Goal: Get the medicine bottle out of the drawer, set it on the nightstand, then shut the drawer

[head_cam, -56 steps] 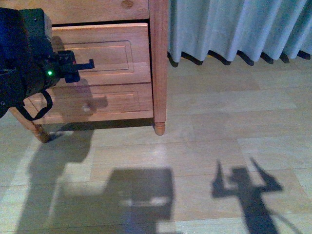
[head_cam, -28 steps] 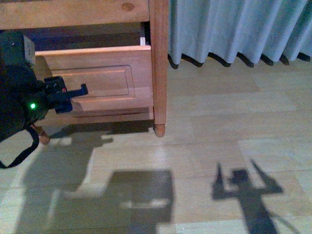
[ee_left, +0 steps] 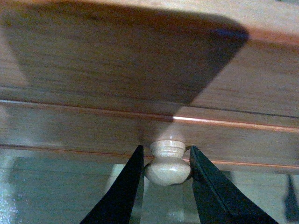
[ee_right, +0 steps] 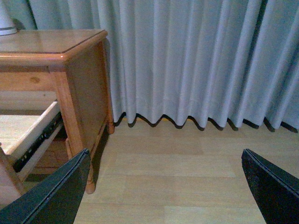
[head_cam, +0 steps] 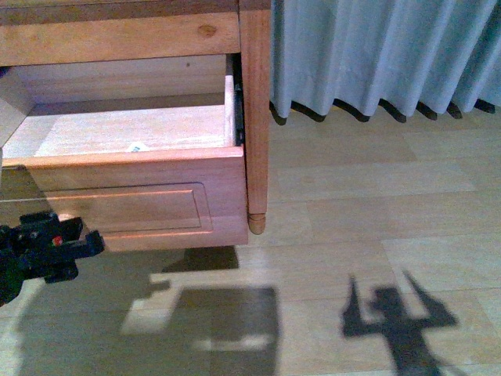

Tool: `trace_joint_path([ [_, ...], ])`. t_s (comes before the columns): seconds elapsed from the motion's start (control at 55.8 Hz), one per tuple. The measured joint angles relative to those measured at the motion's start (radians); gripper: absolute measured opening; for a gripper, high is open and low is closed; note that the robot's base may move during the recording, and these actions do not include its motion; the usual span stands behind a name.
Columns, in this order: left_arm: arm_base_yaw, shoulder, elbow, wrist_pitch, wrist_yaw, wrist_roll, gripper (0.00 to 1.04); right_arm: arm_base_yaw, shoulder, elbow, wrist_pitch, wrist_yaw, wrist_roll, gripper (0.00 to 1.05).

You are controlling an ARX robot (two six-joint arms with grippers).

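Left gripper [ee_left: 166,151] is pinched on the knob [ee_left: 167,170], both fingers touching its sides, bc that's my only handle on the drawer [head_cam: 133,204], which sits well out of the nightstand [head_cam: 254,117]. Medicine bottle [head_cam: 135,146]: prob that small pale bit inside, just behind the front panel, can't confirm. Right gripper [ee_right: 164,156] hangs wide open off to the side, free for the pick imo.

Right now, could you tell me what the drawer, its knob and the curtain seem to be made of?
The drawer looks like wood: honey-brown, light sheen, likely varnished, grain visible, interior paler. The knob: pale turned wood, apparently unstained. The curtain: soft grey-blue fabric, matte, hanging in folds.
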Motion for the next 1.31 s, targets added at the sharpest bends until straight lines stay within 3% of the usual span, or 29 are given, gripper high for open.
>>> trace_joint_path([
  [0.358, -0.011, -0.067, -0.110, 0.014, 0.004, -0.041, 0.26, 0.000, 0.000, 0.000, 0.000, 0.000, 0.000, 0.98],
  [0.448, -0.016, -0.110, -0.153, -0.019, 0.008, -0.064, 0.47, 0.000, 0.000, 0.000, 0.000, 0.000, 0.000, 0.98],
  [0.627, 0.005, -0.233, -0.182, -0.128, 0.026, -0.071, 0.75, 0.000, 0.000, 0.000, 0.000, 0.000, 0.000, 0.98],
  [0.788, 0.064, -0.518, -0.188, -0.410, 0.086, -0.055, 1.00, 0.000, 0.000, 0.000, 0.000, 0.000, 0.000, 0.98],
  [1.021, 0.183, -1.037, -0.110, -0.972, 0.247, 0.019, 0.98, 0.000, 0.000, 0.000, 0.000, 0.000, 0.000, 0.98],
  [1.165, 0.261, -1.371, -0.028, -1.337, 0.409, 0.055, 0.98, 0.000, 0.000, 0.000, 0.000, 0.000, 0.000, 0.98],
  [1.254, 0.195, -1.622, -0.106, -1.208, 0.171, 0.139, 0.84, 0.000, 0.000, 0.000, 0.000, 0.000, 0.000, 0.98],
  [1.308, 0.170, -1.746, -0.124, -1.181, 0.098, 0.170, 0.75, 0.000, 0.000, 0.000, 0.000, 0.000, 0.000, 0.98],
])
